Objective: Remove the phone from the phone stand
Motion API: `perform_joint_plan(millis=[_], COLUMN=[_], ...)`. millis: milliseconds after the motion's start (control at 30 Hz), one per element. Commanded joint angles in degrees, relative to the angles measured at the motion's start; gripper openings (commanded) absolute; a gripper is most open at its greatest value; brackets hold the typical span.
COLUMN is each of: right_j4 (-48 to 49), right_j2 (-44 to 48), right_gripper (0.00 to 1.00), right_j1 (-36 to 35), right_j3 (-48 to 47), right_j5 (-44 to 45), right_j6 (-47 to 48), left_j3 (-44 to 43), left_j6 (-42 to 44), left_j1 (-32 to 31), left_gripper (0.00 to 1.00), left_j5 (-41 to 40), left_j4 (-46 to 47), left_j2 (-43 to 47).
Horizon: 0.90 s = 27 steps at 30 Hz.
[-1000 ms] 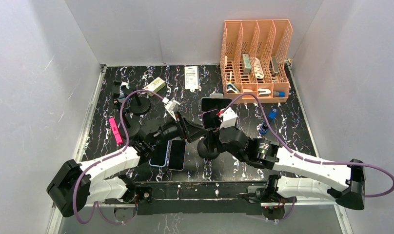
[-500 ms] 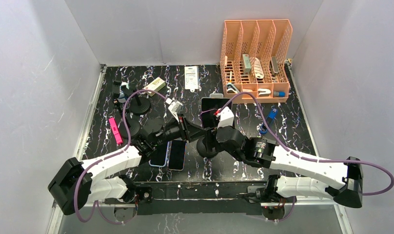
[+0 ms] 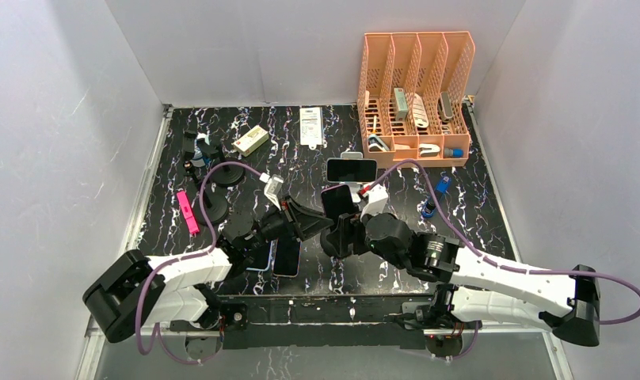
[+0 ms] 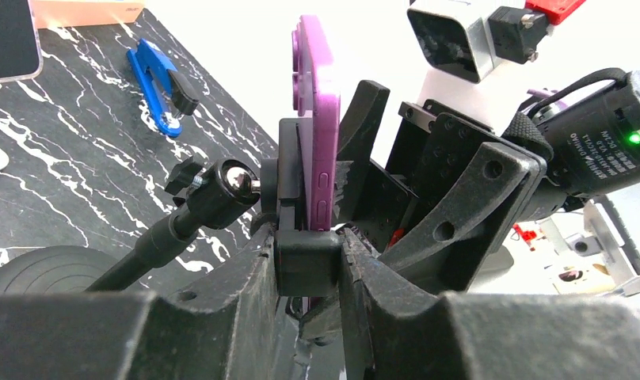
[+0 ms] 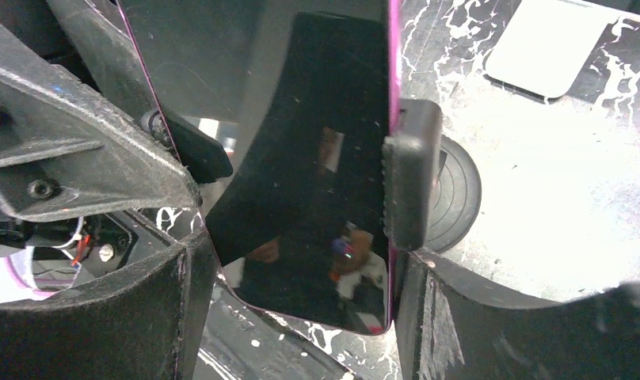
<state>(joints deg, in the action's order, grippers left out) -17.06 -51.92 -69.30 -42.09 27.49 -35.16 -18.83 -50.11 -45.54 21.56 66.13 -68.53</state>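
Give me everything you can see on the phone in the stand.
The phone has a purple case with raised camera rings on the back and side buttons; its glossy screen is dark. It stands near upright, its edges held in the black padded clamp of the phone stand. The right gripper clamps its long edges lower down; the left gripper grips the clamp's foot beneath it.

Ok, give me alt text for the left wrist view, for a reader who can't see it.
A purple phone stands edge-on and upright in a black phone stand, whose lower clamp the left gripper is shut on at the bottom of the frame. The right arm crowds in from the right; a blue clip lies on the black marbled table behind.
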Motion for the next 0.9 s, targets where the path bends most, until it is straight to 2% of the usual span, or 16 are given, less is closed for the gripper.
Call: perform_joint_plan(millis=[0,167,267,300,433,500,567,600,867], right_j4=[-4.8,-4.5,-3.1,-3.1,-4.5,-4.7,-5.2,-5.5,-5.5], right_j2=[3.4,3.4,3.7,3.5,1.2,0.2,-0.7,-1.2,-3.4], right_gripper=[0.01,0.01,0.01,0.07,0.58,0.73,0.96,0.98,0.99], right_j1=[2.7,2.8,2.7,2.6,2.4,2.1,1.8,1.6,-0.5], right_j3=[2.2,2.1,1.4,0.7,-3.5,-4.8,-6.0,-6.4,-7.8], right_j5=[5.6,5.1,3.1,2.8,2.8,3.1,4.1,4.7,8.7], right_j6=[-3.4,-2.8,-0.2,0.7,4.5,6.1,7.1,7.5,10.8], left_j3=[3.6,3.4,2.2,1.2,-2.6,-4.9,-6.0,-6.6,-11.2], left_j6=[-3.0,-3.8,-3.7,-2.9,1.7,3.6,4.1,4.3,5.7], left_j1=[2.0,2.0,2.0,2.0,1.4,0.8,0.3,0.2,-2.6], left_gripper=[0.00,0.00,0.00,0.00,0.00,0.00,0.00,0.00,0.00], left_j5=[-3.0,-2.6,-3.2,-3.3,-6.0,-8.0,-10.0,-10.8,-15.5], left_j4=[5.6,7.4,4.6,1.9,-10.1,-16.4,-20.3,-22.9,-32.4], left_j2=[-1.9,-3.1,-2.8,-2.4,0.5,2.4,3.6,4.1,5.4])
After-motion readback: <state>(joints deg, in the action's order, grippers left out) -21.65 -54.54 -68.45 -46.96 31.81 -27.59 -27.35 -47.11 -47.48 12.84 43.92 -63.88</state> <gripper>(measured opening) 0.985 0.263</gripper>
